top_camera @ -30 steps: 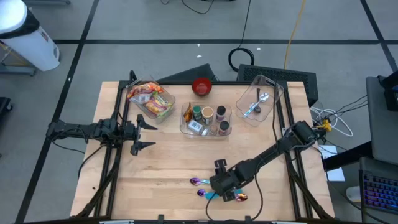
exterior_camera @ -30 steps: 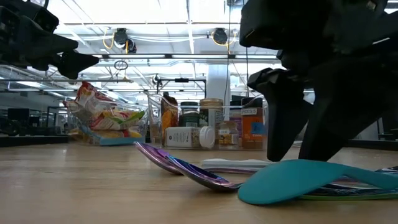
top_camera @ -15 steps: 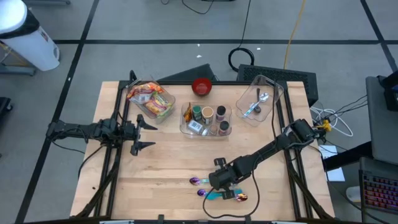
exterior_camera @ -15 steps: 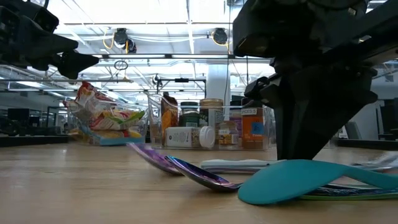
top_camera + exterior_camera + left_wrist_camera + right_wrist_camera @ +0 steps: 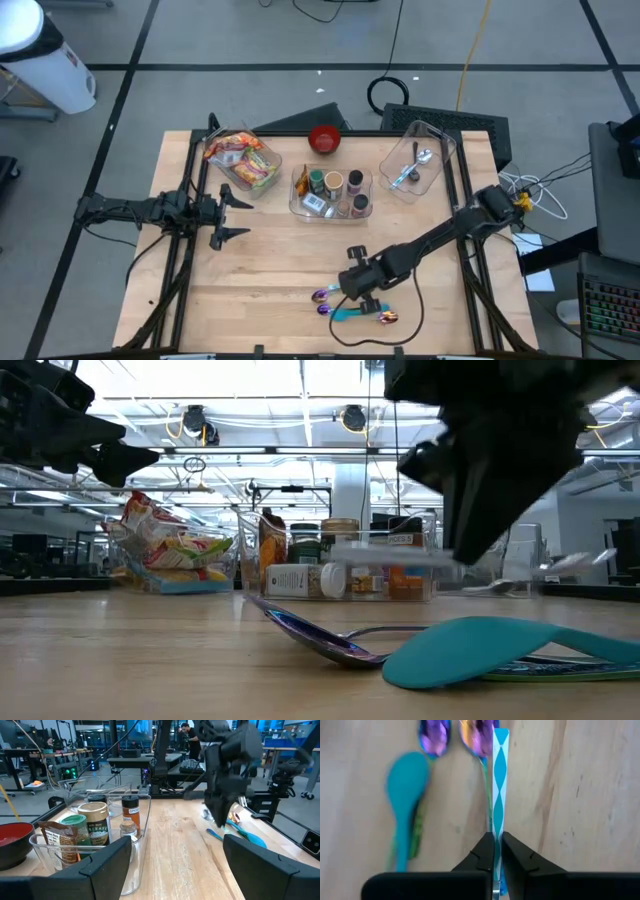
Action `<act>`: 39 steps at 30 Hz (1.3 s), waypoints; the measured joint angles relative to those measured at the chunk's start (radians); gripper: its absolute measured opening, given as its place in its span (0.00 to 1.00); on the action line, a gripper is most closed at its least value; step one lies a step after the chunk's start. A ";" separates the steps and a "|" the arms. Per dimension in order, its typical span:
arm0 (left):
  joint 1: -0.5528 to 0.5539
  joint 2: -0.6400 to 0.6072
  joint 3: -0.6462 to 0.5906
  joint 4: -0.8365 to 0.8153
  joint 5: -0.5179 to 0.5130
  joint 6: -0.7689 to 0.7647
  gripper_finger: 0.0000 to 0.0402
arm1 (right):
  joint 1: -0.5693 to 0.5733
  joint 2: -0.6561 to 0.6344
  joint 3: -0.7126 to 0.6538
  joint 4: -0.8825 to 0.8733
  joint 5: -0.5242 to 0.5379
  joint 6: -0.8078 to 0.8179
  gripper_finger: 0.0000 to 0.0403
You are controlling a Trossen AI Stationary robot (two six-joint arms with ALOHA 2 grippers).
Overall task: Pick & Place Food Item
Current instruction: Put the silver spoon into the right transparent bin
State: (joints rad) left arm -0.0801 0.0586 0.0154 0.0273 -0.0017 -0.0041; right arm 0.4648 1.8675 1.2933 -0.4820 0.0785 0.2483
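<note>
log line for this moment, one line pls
right gripper: jaws shut on blue-and-white patterned utensil handle | lifted off wooden table | left gripper: open, waiting

1. The high view is looking straight down on the whole table (image 5: pixel 270 260).
2. The low view is sitting at tabletop height, facing level across toward the jar bin (image 5: pixel 340 565), very near the teal spoon (image 5: pixel 470 650).
3. The left wrist view is facing across the table, sharing that bin.
4. The right wrist view is looking down closely on the spoons.
</note>
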 joint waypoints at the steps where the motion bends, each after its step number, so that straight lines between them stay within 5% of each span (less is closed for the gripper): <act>1: 0.000 0.000 0.000 0.000 0.000 0.000 0.81 | 0.001 -0.013 0.001 0.001 -0.001 0.000 0.02; 11: 0.000 0.000 0.000 0.000 0.000 0.000 0.81 | 0.001 -0.173 0.001 -0.064 0.009 0.017 0.02; 22: 0.000 0.000 0.000 0.000 0.000 0.000 0.81 | -0.006 -0.398 0.002 -0.224 0.160 0.028 0.02; 39: 0.000 0.000 0.000 0.000 0.000 0.000 0.81 | -0.239 -0.575 0.002 -0.458 0.213 0.008 0.02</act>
State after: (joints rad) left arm -0.0800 0.0586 0.0154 0.0270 -0.0013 -0.0041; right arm 0.2253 1.2921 1.2949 -0.9397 0.2912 0.2562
